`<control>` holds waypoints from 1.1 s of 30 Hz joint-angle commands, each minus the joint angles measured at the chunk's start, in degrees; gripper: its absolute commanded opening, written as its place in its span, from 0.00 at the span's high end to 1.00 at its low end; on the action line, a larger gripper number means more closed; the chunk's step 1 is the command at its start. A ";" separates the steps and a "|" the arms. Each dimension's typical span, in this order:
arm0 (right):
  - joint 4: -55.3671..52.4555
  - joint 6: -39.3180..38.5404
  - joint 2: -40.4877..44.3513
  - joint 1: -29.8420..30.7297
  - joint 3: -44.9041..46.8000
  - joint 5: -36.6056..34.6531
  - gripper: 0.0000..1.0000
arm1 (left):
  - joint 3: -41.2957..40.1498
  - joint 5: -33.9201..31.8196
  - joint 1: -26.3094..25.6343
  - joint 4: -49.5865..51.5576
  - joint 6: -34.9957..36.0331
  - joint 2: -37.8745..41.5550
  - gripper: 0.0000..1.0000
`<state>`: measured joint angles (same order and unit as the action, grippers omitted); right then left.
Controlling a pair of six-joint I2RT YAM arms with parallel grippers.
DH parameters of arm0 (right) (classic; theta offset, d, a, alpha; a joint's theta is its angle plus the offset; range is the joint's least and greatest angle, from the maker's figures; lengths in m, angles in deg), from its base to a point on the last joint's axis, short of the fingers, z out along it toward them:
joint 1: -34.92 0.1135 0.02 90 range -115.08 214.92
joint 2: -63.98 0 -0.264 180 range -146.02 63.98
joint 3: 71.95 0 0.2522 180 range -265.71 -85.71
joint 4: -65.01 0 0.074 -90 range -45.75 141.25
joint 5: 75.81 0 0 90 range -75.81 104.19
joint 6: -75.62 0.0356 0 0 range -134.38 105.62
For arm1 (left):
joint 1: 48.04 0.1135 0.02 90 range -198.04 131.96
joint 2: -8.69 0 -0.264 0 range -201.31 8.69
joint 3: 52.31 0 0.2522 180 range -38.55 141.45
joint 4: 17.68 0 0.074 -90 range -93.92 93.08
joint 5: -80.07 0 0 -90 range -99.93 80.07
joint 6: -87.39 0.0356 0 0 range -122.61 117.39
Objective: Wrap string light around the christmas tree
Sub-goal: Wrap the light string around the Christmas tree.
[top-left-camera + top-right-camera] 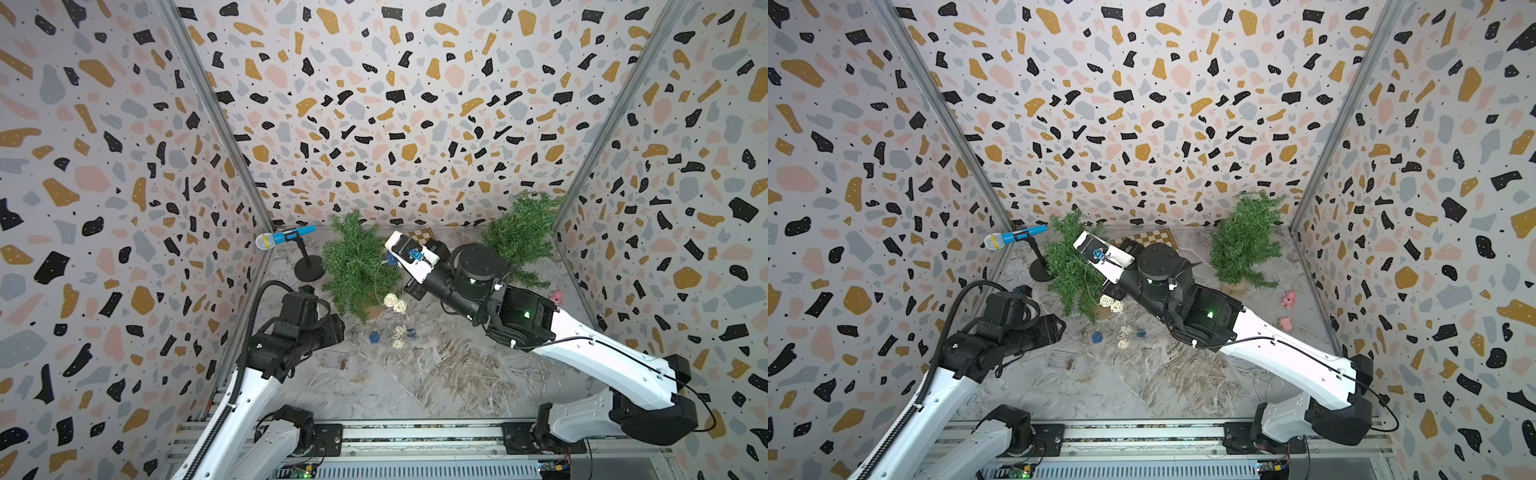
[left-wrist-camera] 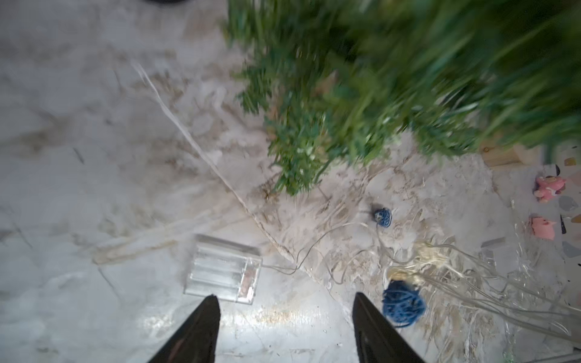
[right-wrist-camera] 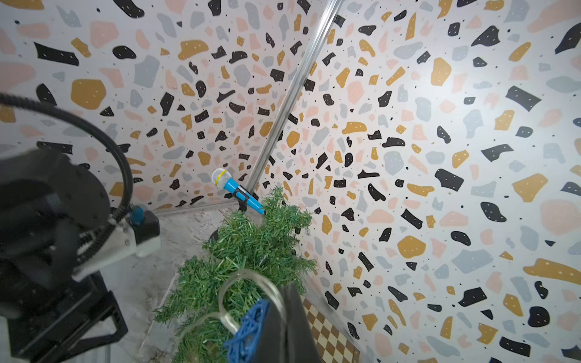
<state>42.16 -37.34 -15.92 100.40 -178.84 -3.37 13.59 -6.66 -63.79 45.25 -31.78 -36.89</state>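
The christmas tree (image 1: pixel 357 266) (image 1: pixel 1073 270) stands at the back, left of centre, on a wooden base. The string light is a clear wire with blue and cream woven balls. Part of it hangs down the tree's right side, and cream balls (image 1: pixel 395 301) lie at its foot. More balls (image 1: pixel 375 337) and a clear battery box (image 1: pixel 334 359) (image 2: pixel 223 270) lie on the table. My right gripper (image 3: pixel 290 287) is shut on the wire (image 3: pixel 248 276) beside a blue ball (image 3: pixel 248 327), near the treetop. My left gripper (image 2: pixel 286 297) (image 1: pixel 332 328) hovers open and empty over the table by the battery box.
A second green tree (image 1: pixel 519 232) stands in the back right corner. A blue toy microphone (image 1: pixel 286 237) on a black stand is left of the tree. A checkered board (image 1: pixel 1148 239) lies at the back wall. Two pink toys (image 1: pixel 1288 298) sit near the right wall.
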 commanded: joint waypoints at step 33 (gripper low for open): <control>-1.25 -1.04 -5.68 -14.31 -17.23 14.60 1.00 | 9.38 19.81 -13.26 -27.47 28.77 -8.22 0.75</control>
<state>39.13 -39.33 -22.34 87.52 -194.20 11.05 21.09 14.56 -76.77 17.45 -6.77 -47.66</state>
